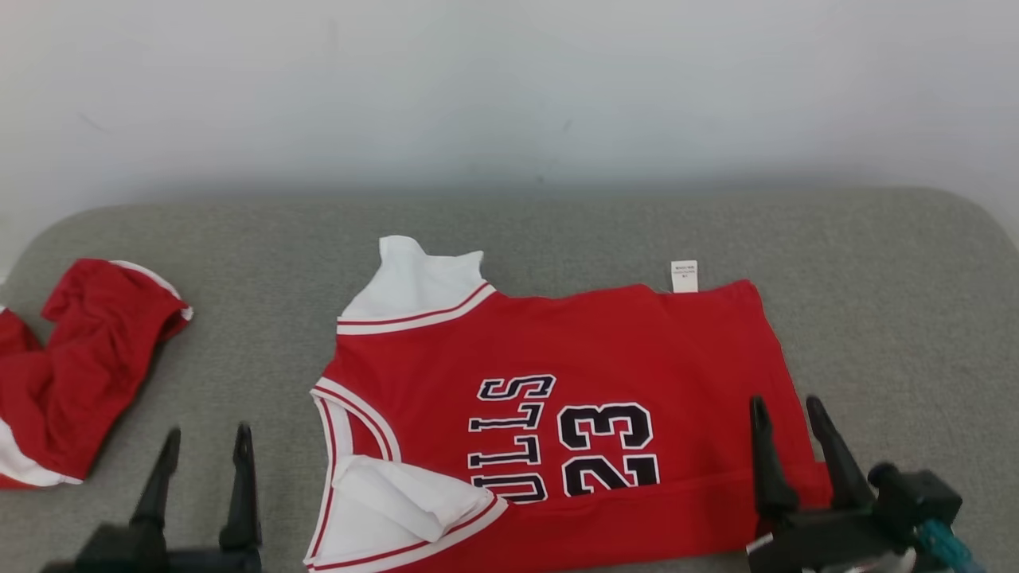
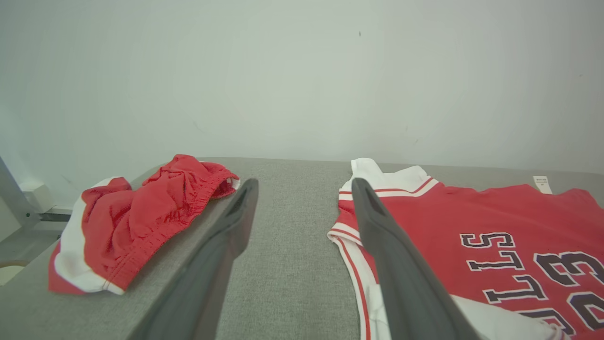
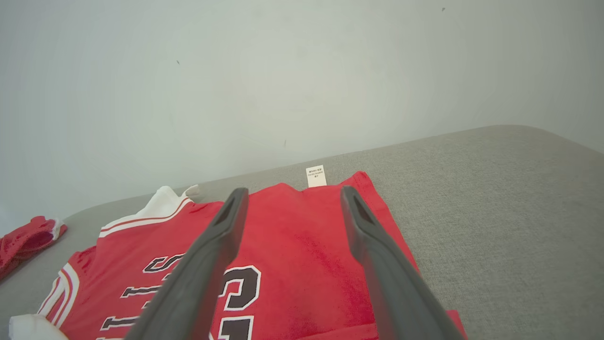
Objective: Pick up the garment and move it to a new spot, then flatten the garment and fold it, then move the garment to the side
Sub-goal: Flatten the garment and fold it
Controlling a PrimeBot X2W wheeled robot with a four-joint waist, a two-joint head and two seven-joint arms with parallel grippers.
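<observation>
On the grey table (image 1: 557, 231) by the pale wall (image 1: 509, 79) I count two red pieces of clothing: one shirt (image 1: 605, 350) and one pair of shorts (image 1: 80, 358). I also count two grippers with two dark fingers each.

The shirt lies flat and sideways in the middle of the table. Its neck end points left and its bottom end points right. It has two white sleeves, one at the back and one at the front, and one small white tag (image 1: 684, 276) sticking out at the back edge. The shorts lie in a bunch at the far left, well apart from the shirt.

The right gripper (image 1: 784, 402) is over the shirt's right front corner. Its fingers are spread wide and hold nothing. The left gripper (image 1: 208, 431) is over bare table between the shorts and the shirt. Its fingers are also spread wide and hold nothing.

The table has round back corners. There is bare room to the right of the shirt and in a strip behind it.
</observation>
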